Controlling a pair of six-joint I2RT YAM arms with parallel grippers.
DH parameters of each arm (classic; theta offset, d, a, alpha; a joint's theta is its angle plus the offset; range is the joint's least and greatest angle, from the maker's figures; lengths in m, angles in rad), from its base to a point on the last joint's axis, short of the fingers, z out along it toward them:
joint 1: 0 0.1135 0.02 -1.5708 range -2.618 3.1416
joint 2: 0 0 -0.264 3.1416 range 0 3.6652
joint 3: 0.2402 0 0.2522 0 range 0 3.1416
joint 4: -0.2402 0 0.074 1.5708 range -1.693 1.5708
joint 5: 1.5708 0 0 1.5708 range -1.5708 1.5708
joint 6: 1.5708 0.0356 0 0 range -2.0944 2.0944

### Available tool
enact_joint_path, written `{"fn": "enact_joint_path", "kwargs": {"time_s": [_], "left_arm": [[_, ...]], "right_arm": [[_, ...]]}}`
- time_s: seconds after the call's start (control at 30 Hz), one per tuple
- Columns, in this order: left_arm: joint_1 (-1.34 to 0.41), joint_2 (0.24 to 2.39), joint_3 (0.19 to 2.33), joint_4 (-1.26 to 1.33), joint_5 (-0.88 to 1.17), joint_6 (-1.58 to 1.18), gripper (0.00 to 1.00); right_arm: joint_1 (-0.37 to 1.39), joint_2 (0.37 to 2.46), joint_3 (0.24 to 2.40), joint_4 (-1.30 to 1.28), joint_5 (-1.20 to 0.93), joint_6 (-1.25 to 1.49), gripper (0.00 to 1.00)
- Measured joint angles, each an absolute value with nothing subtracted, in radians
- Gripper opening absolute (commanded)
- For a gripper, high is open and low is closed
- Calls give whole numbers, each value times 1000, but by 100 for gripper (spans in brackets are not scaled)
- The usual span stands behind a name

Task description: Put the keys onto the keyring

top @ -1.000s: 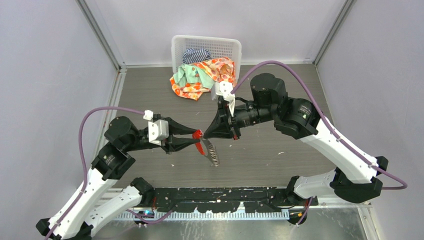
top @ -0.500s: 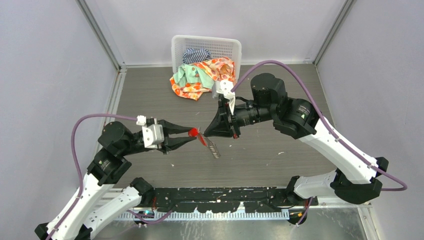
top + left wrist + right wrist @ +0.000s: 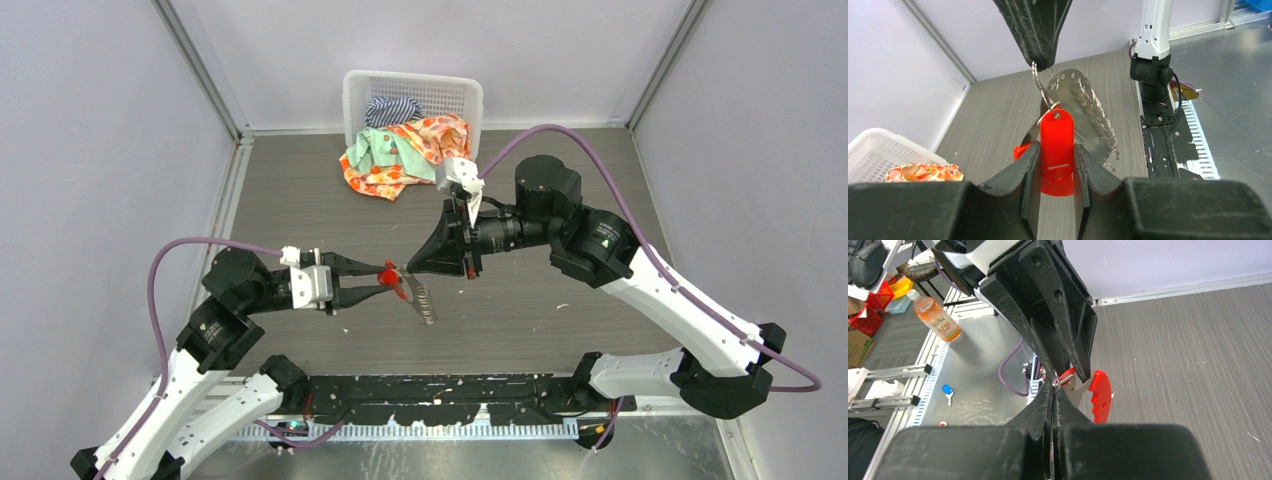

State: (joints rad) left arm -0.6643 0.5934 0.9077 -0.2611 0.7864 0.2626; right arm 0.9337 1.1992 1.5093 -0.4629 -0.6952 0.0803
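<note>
The keyring hangs in the air between my two grippers. My left gripper (image 3: pixel 1057 148) is shut on its elongated red tag (image 3: pixel 1057 135). My right gripper (image 3: pixel 1054 390) is shut on the grey metal ring (image 3: pixel 1038 82) from the right. The fan of silvery pieces (image 3: pixel 1083 115) hangs off the ring and also shows in the top view (image 3: pixel 424 300). A small red-headed key (image 3: pixel 1099 396) sits right beside the ring, half hidden behind my left finger (image 3: pixel 1021 150). I cannot tell whether it is strung on the ring. The black-headed key is out of view.
A white basket (image 3: pixel 412 90) with cloths stands at the back wall, and a patterned cloth (image 3: pixel 395 160) spills from it onto the table. An orange drink bottle (image 3: pixel 938 320) and a blue key (image 3: pixel 947 390) lie beyond the table's near edge.
My left arm has drawn back and lowered a little, and my right wrist has shifted slightly right. The bunch has swung a bit between them. Both grips are unchanged.
</note>
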Motion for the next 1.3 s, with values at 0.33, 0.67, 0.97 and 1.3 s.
{"fn": "enact_joint_path", "kwargs": {"time_s": [0.33, 0.67, 0.97, 1.3], "left_arm": [[-663, 593, 908, -291, 841, 323, 32], [-663, 630, 976, -391, 843, 332, 86], [-663, 684, 1084, -320, 830, 124, 59], [-663, 781, 1092, -288, 838, -31, 39]], "right_arm": [[932, 1177, 1448, -373, -690, 141, 1], [927, 1108, 1345, -236, -641, 187, 1], [927, 1074, 1302, -181, -653, 177, 1], [927, 1092, 1303, -213, -675, 136, 1]]}}
